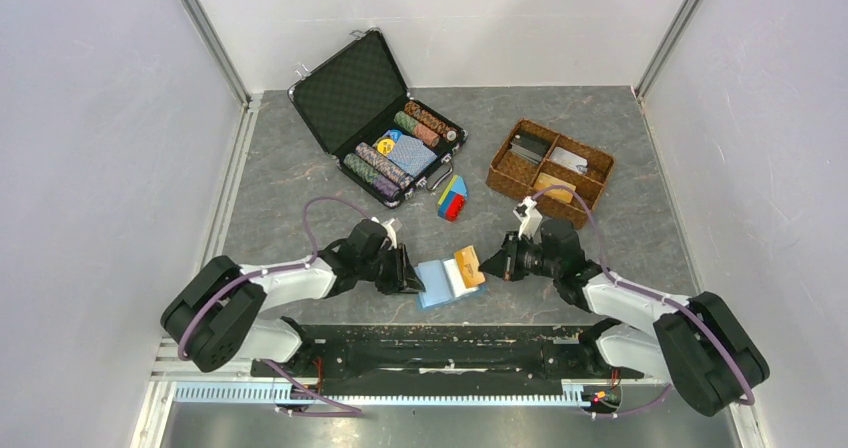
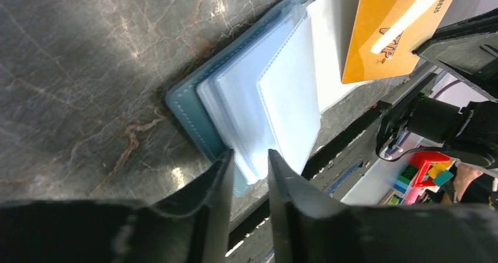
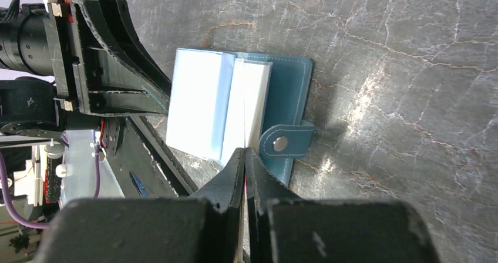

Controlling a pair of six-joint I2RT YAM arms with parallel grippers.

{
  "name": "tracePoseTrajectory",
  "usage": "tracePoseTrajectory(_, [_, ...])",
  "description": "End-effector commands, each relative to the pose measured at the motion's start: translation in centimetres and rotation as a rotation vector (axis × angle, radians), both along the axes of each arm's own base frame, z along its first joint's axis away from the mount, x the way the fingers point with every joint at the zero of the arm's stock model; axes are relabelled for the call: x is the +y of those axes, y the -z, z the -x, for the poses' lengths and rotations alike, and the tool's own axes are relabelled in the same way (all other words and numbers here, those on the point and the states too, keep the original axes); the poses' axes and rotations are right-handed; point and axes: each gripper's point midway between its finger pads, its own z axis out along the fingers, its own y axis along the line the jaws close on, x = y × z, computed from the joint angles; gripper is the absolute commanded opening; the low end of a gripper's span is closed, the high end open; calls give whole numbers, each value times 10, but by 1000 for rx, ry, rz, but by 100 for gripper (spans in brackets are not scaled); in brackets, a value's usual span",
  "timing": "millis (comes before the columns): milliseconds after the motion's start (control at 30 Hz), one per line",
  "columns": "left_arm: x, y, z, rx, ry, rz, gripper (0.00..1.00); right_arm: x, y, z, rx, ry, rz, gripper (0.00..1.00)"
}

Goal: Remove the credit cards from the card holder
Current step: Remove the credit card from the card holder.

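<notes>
The light-blue card holder (image 1: 438, 288) lies open on the grey table between my two grippers, with its clear sleeves fanned out (image 2: 276, 98) and its snap tab at the right (image 3: 282, 144). My right gripper (image 1: 488, 265) is shut on the orange-yellow credit card (image 1: 469, 265), which stands tilted over the holder's right half. The card shows large in the left wrist view (image 2: 390, 28) and edge-on in the right wrist view, at the tips of that gripper (image 3: 245, 151). My left gripper (image 1: 412, 276) is narrowly open, with its tips (image 2: 249, 157) over the holder's left corner. I can make out a greyish card in the wicker tray.
An open black chip case (image 1: 345, 93) stands at the back, with coloured blocks (image 1: 452, 198) in front of it. A brown wicker tray (image 1: 510, 173) is at the back right. The table's front edge and a black rail (image 1: 440, 343) lie just below the holder.
</notes>
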Motion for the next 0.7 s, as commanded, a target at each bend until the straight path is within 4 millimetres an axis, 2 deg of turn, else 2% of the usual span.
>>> tracePoseTrajectory(0, [4,-17,-6,-36,-4,-28,44,7,-29,-2,-91,-100,-31,0])
tracePoseTrajectory(100, [4,-37,-11,-78,8,-39,52,15,-44,6,-132,-187,-76,0])
tracePoseTrajectory(300, [0,-104,-20,-227,72,4,65,18,-59,16,-173,-266,-95,0])
tracePoseTrajectory(400, [-1,-131,-20,-294,86,47,68,20,-68,20,-192,-291,-122,0])
tracePoseTrajectory(533, [-11,-151,-12,-334,148,141,69,25,-84,35,-203,-355,-210,0])
tracePoseTrajectory(667, [-20,-164,-2,-345,238,206,68,31,-102,59,-213,-450,-324,0])
